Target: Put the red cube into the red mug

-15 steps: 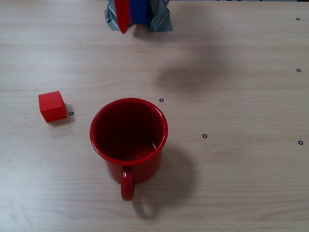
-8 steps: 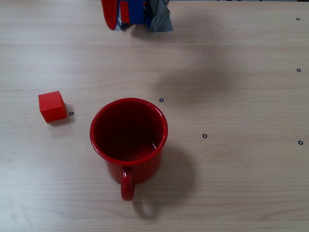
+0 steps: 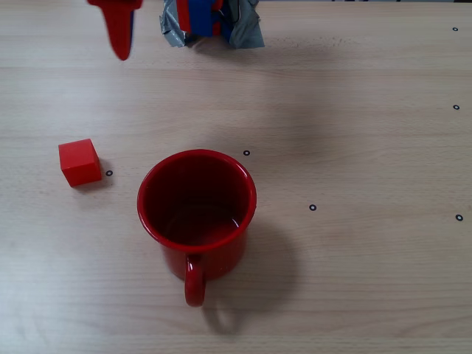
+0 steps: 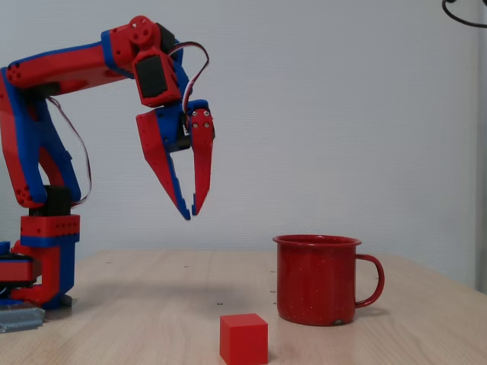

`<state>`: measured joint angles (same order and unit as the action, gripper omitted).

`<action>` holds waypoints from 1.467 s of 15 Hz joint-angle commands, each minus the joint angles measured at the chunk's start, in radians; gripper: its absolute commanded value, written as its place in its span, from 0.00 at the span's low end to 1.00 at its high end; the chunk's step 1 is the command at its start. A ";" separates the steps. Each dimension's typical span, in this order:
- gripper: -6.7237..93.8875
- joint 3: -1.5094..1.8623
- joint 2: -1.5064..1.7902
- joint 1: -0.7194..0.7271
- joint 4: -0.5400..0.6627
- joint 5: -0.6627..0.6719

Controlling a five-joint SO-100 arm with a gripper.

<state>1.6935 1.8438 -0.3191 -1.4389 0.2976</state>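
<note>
The red cube (image 3: 80,162) lies on the wooden table, left of the red mug (image 3: 196,203) in a fixed view from above. The mug stands upright with its handle toward the bottom edge. In a fixed view from the side, the cube (image 4: 243,338) sits nearer the camera than the mug (image 4: 316,277). My gripper (image 4: 191,214) hangs high above the table, left of both, pointing down. Its fingertips meet and nothing is between them. From above, the gripper (image 3: 120,50) shows at the top edge, far from the cube.
The arm's base (image 4: 42,262) stands at the table's left end, held with grey tape (image 3: 247,29). Small black ring marks (image 3: 313,207) dot the tabletop. A white wall rises behind the table.
The gripper has swung to the left along the top edge of the overhead view. Cube and mug have not moved.
</note>
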 commanded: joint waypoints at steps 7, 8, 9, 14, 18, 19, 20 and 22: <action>0.07 -0.293 -0.210 -0.146 -0.023 0.186; 0.07 -0.324 -0.247 -0.163 -0.029 0.215; 0.07 -0.362 -0.282 -0.178 -0.048 0.255; 0.07 -0.517 -0.425 -0.190 -0.163 0.324; 0.09 -0.525 -0.512 -0.192 -0.143 0.318; 0.19 -0.523 -0.525 -0.198 -0.153 0.322; 0.29 -0.528 -0.538 -0.209 -0.164 0.331; 0.45 -0.541 -0.574 -0.230 -0.176 0.365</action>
<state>1.2318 1.2210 -0.5170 -1.5907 0.6305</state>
